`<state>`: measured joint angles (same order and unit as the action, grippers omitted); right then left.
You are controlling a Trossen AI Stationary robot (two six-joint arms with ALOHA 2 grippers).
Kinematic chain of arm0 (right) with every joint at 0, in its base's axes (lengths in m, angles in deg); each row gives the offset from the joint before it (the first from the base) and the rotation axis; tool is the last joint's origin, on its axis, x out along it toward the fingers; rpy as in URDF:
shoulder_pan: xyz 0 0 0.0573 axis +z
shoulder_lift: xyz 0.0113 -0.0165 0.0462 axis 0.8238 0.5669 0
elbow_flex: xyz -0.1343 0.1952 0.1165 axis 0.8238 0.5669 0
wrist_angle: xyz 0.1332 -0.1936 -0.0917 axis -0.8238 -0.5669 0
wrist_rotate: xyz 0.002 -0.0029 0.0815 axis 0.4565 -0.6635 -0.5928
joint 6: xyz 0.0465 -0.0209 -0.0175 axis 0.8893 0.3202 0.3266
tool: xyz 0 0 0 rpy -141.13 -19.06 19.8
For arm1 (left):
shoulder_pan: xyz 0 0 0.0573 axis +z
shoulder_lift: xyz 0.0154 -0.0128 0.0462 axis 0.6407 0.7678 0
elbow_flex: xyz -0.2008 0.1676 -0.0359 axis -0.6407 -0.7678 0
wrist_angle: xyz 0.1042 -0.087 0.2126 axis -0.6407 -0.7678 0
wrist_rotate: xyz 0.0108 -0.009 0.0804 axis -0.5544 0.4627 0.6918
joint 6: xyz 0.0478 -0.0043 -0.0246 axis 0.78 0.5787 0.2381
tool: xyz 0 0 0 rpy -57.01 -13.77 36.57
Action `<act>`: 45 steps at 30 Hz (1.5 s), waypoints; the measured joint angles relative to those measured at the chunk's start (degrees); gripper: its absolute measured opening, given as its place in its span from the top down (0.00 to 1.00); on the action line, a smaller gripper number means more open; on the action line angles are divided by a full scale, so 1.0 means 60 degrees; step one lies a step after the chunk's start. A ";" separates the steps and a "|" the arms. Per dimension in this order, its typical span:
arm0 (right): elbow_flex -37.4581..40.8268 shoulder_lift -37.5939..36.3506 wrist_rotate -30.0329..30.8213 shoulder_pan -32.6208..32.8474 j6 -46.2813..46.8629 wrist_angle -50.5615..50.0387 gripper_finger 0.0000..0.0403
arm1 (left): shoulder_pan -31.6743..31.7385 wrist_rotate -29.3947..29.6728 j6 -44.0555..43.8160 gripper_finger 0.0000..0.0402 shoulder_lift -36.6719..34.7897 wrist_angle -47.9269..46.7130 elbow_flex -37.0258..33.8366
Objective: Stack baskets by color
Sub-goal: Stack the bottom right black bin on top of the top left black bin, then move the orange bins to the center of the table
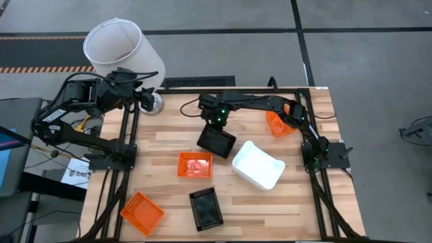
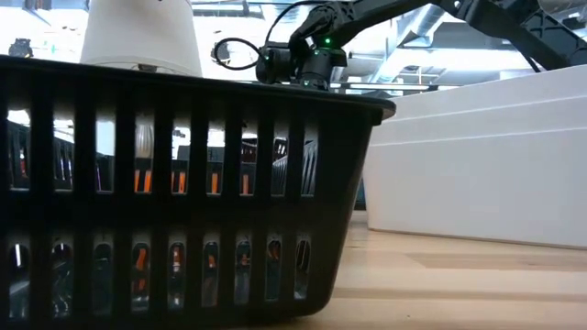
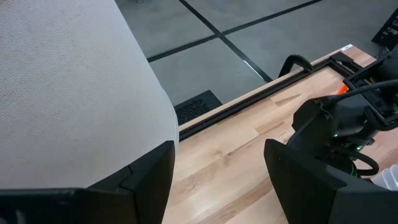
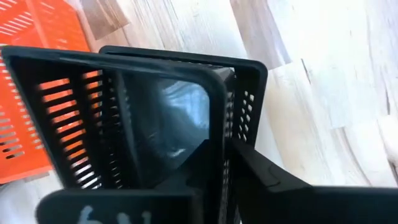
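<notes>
Right gripper point(image 1: 217, 123): positioned over the middle of the table, directly above a black basket point(image 1: 216, 141); in the right wrist view one dark finger point(image 4: 261, 174) is seen against that basket's mesh wall, with a second black basket nested in it; the fingers are slightly parted, and whether the rim is gripped cannot be told.
Left gripper point(image 3: 217, 180): held at the table's far left corner beside the white lampshade point(image 1: 120, 46); its fingers are partly open and nothing is held.
Other black basket point(image 1: 206, 206): set alone near the front edge.
Orange baskets: one point(image 1: 194, 165) just beside the black pair, one point(image 1: 142, 212) at the front left, one point(image 1: 278, 123) under the right arm.
White baskets point(image 1: 258, 165): placed right of centre.
Table point(image 1: 175, 128): light wooden planks.
</notes>
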<state>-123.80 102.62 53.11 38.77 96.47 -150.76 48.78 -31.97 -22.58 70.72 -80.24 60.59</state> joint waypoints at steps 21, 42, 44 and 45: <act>-0.0236 -0.0373 0.0088 -0.0541 -0.0156 -0.1311 0.62 | 0.0000 -0.0217 0.0015 0.41 0.0000 -0.0015 0.0000; 0.3877 -0.6932 0.0335 0.2403 0.3938 -0.2664 0.63 | -0.0034 -0.2984 -0.0113 0.41 -0.0001 -0.0559 0.0000; 0.4361 -0.7285 0.0436 0.3359 0.5024 -0.1887 0.63 | -0.0212 -0.4416 -0.0109 0.41 0.0000 -0.1057 -0.0001; 0.4580 -0.7396 0.0512 0.3809 0.5545 -0.1523 0.64 | -0.0375 -0.5074 -0.0115 0.41 0.0000 -0.1347 -0.0034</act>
<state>-96.32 58.25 56.18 61.62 129.74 -159.90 46.52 -62.41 -23.27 70.72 -88.32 60.39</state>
